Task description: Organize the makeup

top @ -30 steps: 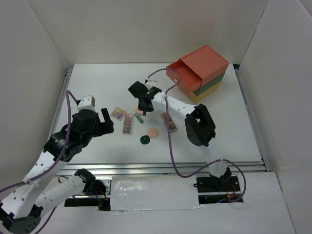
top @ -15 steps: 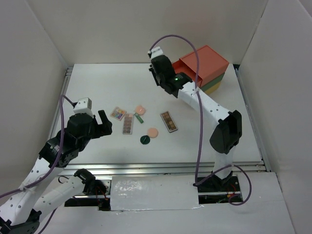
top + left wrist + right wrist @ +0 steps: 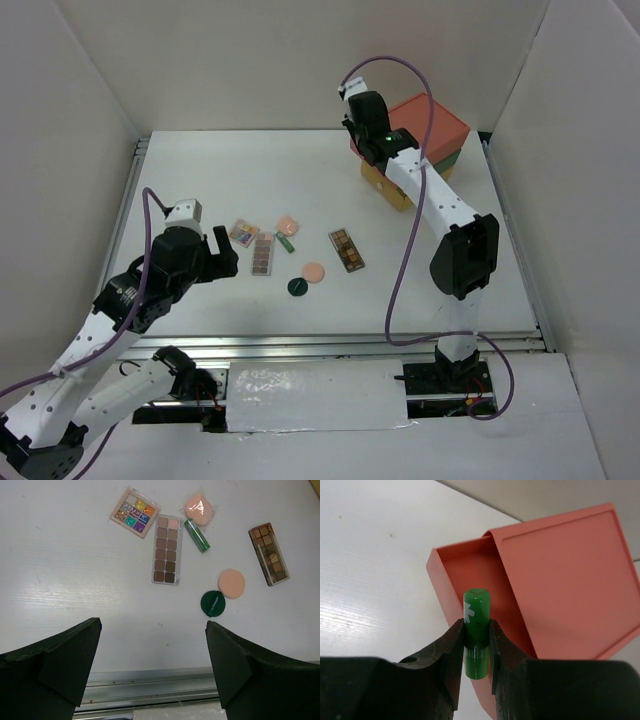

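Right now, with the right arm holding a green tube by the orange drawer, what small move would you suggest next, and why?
I would probably lower the right jaws a little toward the open orange drawer, ready to release. The green tube is pinched between them and seems lined up with the drawer's bare interior, so little sideways travel looks needed.

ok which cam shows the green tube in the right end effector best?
Right wrist. The green tube sits mid-frame, clamped in the right end effector, with the open orange drawer beyond it. Top external: the right arm hides it. Left wrist: not in view, only the other green tube lying on the table.
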{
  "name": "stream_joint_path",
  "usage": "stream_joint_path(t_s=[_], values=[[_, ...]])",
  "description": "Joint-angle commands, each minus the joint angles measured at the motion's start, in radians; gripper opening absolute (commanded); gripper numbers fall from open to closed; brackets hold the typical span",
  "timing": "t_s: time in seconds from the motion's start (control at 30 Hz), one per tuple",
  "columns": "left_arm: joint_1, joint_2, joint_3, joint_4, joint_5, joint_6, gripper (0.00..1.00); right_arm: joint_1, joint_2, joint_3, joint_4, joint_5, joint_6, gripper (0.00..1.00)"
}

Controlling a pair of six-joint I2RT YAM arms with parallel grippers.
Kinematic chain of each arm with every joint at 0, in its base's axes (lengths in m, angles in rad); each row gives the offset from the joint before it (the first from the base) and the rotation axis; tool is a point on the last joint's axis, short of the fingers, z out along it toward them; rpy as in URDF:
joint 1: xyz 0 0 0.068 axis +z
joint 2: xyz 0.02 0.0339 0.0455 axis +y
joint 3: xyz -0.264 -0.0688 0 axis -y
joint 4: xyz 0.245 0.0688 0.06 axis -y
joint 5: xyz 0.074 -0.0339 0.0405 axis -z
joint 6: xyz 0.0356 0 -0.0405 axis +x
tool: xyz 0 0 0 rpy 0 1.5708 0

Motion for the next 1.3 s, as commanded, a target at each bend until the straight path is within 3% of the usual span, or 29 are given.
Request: stream_joint_path(t_s=[0.0, 0.2, 0.43, 0.93, 1.13, 1.27], values=[[0.006, -0.014, 0.0, 0.044, 0.017, 0.031, 0.99, -0.005, -0.019, 0.092, -0.009, -0.059, -0.005, 0.03], [0.008, -0.018, -0.003, 0.049, 0.023, 0.033, 0.99, -0.011, -0.076, 0.03, 0.101, -0.038, -0.001, 0.05], [0.008, -0.02, -0.007, 0.054, 0.034, 0.037, 0.99, -0.037, -0.011, 0.058, 0.101, 0.019, -0.094, 0.05], [0.008, -0.02, -0.009, 0.058, 0.045, 0.042, 0.99, -0.066, -0.045, -0.109, 0.167, -0.062, -0.069, 0.08], [0.008, -0.029, -0.011, 0.06, 0.043, 0.042, 1.0, -0.068, -0.073, -0.098, 0.083, -0.198, -0.023, 0.22], [0.008, -0.029, -0.009, 0.06, 0.045, 0.043, 0.99, -0.068, -0.07, -0.086, 0.063, -0.193, 0.0, 0.29]])
